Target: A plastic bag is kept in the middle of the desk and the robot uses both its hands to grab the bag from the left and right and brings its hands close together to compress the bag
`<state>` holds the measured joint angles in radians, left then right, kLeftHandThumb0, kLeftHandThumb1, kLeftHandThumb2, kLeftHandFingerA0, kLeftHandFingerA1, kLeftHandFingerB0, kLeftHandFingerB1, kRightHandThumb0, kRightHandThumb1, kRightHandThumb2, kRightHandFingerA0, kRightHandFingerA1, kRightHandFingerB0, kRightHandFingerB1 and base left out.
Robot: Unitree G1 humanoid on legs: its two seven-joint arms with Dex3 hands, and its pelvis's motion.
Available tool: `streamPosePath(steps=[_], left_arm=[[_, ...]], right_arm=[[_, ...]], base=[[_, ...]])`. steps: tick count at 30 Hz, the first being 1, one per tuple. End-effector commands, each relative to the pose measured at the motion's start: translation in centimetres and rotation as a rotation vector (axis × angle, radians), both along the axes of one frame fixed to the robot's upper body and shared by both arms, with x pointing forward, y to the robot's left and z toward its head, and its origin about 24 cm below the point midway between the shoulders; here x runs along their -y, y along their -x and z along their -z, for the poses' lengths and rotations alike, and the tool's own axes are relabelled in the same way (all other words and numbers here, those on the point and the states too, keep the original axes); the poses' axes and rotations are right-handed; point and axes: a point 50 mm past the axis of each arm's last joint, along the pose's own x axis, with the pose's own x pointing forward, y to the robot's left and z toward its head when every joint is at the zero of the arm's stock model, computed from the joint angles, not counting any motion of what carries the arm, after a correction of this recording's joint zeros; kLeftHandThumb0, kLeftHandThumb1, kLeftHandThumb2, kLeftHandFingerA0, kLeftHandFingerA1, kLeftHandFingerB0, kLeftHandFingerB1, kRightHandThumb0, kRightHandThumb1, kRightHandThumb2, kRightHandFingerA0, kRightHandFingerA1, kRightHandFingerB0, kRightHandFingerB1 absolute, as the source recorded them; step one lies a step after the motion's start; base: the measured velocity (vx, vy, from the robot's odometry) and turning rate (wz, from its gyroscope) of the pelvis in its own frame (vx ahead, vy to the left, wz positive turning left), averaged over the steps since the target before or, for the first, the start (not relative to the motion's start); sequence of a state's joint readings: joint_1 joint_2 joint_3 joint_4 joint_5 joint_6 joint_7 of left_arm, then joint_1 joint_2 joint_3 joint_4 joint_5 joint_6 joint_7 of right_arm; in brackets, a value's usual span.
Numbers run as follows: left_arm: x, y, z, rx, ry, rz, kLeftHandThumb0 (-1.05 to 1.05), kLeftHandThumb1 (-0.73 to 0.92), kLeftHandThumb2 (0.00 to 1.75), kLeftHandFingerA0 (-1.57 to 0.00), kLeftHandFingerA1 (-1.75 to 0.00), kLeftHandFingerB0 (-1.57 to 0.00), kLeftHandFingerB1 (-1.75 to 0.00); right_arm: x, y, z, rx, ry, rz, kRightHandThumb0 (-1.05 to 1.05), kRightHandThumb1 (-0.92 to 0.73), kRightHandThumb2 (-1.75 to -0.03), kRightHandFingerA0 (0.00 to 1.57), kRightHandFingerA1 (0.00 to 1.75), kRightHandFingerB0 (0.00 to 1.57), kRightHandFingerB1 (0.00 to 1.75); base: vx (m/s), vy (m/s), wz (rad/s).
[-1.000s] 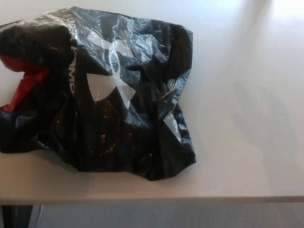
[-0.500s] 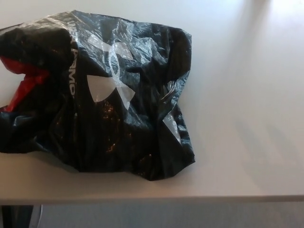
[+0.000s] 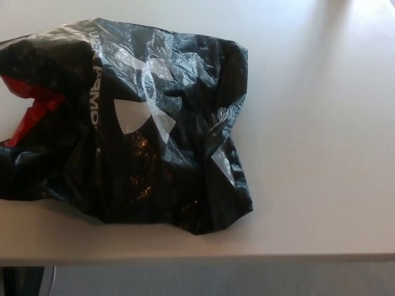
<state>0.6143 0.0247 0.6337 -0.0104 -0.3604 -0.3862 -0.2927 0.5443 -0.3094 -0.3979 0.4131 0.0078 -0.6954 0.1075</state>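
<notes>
Neither hand shows — black plastic bag (image 3: 142, 129) lies crumpled, white logo, red inside.

My feed bright and washed out, strong light from the upper right corner, pale desk (image 3: 321, 154) overexposed, soft glints on the crinkled black bag (image 3: 154, 142), faint shadow beneath it, slight overall softness

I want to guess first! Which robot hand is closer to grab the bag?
Neither robot hand shows yet. The black bag lies toward the robot's left of the desk, so the left probably has the shorter reach. The task needs both.
</notes>
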Motion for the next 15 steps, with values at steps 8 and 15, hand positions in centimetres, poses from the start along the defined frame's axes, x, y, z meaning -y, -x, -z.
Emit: streamPosePath(steps=[8, 15], left_arm=[[0.9, 1.5, 3.3, -0.043, 0.071, 0.063, -0.81, 0.77, 1.09, -0.05, -0.44, -0.04, -0.36], [2.0, 1.4, 3.4, -0.028, 0.097, 0.114, -0.74, 0.72, 1.07, -0.06, -0.45, -0.09, -0.38]], right_arm=[[-1.9, 1.8, 2.8, -0.058, -0.139, -0.089, -0.79, -0.80, -1.13, 0.07, 0.44, 0.10, 0.34], [-3.8, 1.5, 1.4, 0.002, -0.277, -0.112, -0.81, -0.92, -0.81, 0.10, 0.35, 0.10, 0.24]], base=[[0.00, 0.000, 0.00], [0.00, 0.000, 0.00]])
